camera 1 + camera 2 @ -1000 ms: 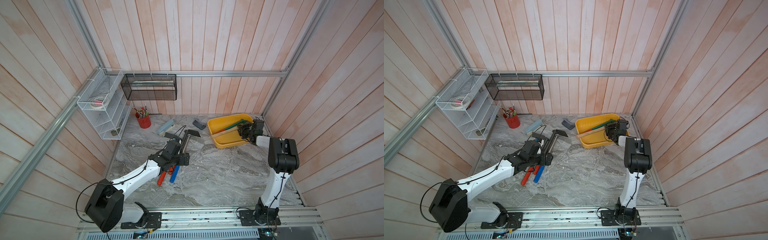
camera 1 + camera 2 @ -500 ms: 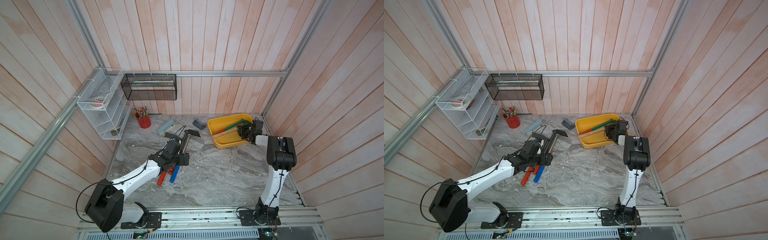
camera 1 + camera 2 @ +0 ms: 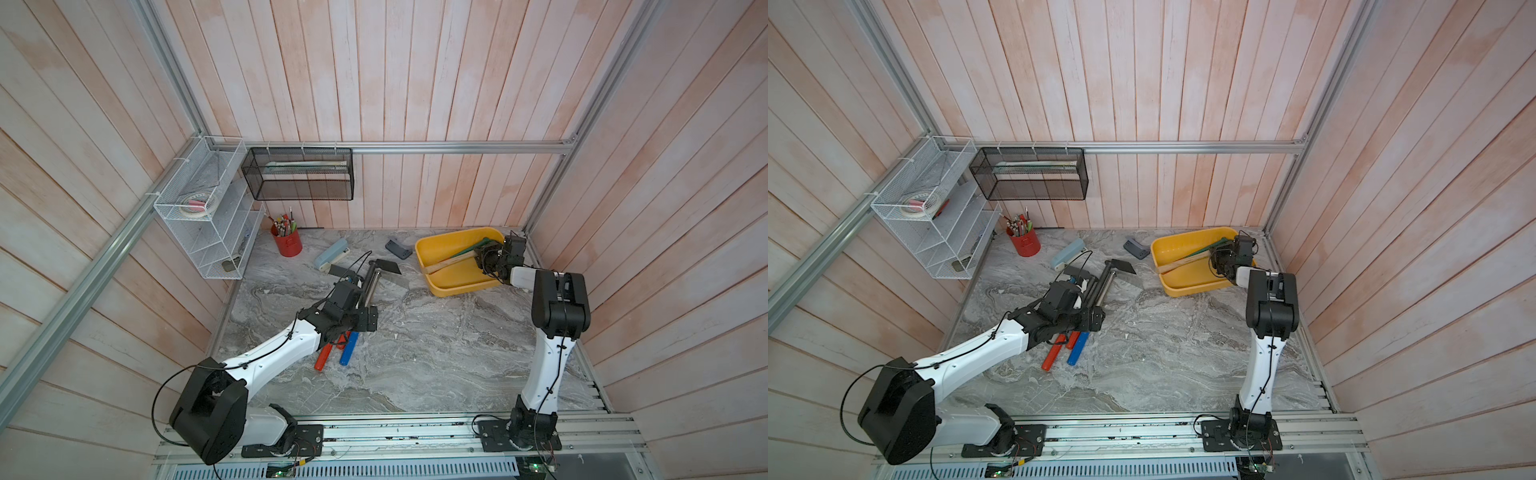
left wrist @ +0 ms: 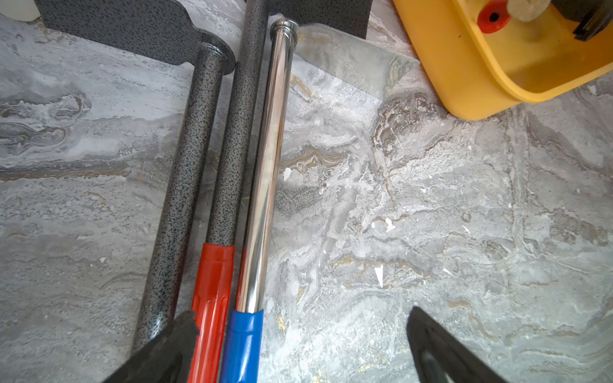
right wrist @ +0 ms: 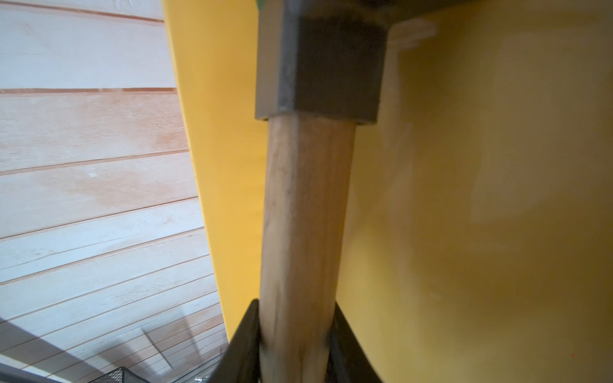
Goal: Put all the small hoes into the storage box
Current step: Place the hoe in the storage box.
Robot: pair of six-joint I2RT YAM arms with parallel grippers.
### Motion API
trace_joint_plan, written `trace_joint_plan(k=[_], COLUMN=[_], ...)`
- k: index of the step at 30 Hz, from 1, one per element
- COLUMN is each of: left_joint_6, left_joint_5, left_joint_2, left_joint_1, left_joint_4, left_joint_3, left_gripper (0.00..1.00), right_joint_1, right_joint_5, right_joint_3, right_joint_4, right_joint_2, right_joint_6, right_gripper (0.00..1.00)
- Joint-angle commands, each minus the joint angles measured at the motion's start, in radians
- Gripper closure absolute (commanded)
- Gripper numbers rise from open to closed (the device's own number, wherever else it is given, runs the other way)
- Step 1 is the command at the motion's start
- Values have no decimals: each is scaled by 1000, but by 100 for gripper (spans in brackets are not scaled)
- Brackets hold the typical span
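right hand (image 3: 490,261) clamped tight on the wooden handle of the small hoe (image 5: 305,212), just short of its metal socket. the hoe sits within the yellow storage box (image 3: 457,291), beside a green tool (image 3: 478,245). left hand (image 4: 298,331) spread wide and empty above long-handled tools (image 4: 265,165) on the bench (image 4: 431,215). to finish well, settle the hoe onto the box floor before letting go, then lift straight clear of the rim.
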Motion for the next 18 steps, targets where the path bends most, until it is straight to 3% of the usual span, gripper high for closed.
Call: trace_joint_plan(k=[1,12,18], left_joint_6=[11,16,16], left_joint_5=[-18,-11,-13], left_joint_2=[-18,-8,-12], left_joint_1=[8,7,8], left_joint_4=[-11,-8,-9], left_joint_3=[-8,-2,-4], left_gripper=[0,0,0], right_joint_1=[-11,-14,-14], right_joint_5=[-3,-4,-4], right_joint_3=[42,44,45], right_joint_4=[24,22,22], right_joint_2=[13,23,26], right_joint_6=[-36,-39,-36], right_gripper=[100,99,81])
